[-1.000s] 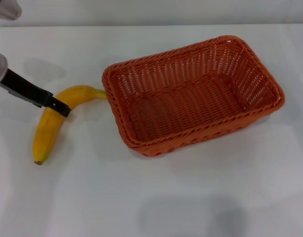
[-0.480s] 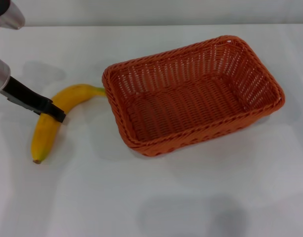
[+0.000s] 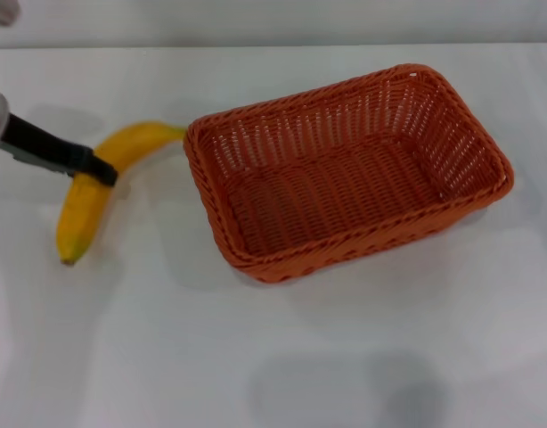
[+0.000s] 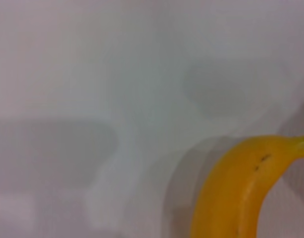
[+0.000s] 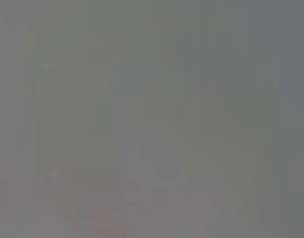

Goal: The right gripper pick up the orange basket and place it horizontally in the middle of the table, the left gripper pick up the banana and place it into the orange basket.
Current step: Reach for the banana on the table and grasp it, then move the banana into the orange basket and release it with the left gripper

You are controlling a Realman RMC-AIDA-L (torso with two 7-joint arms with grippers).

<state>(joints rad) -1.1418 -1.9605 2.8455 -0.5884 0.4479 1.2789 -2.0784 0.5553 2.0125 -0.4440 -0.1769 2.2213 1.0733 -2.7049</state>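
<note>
The yellow banana (image 3: 82, 209) lies at the left of the head view, its greenish stem close to the left end of the orange basket (image 3: 363, 241). My left gripper (image 3: 102, 169) reaches in from the left edge and is shut across the banana's middle. The left wrist view shows the banana (image 4: 236, 188) close up over the white table. The basket stands empty on the table (image 3: 256, 357), slightly angled, right of the middle. My right gripper is out of view, and the right wrist view shows only plain grey.
White tabletop stretches in front of the basket and banana. Faint shadows lie on it at the lower middle (image 3: 345, 392). The table's far edge runs along the top of the head view.
My left gripper has shifted away from me with the banana in it. The banana's brown end has come along with it. The basket has not moved.
</note>
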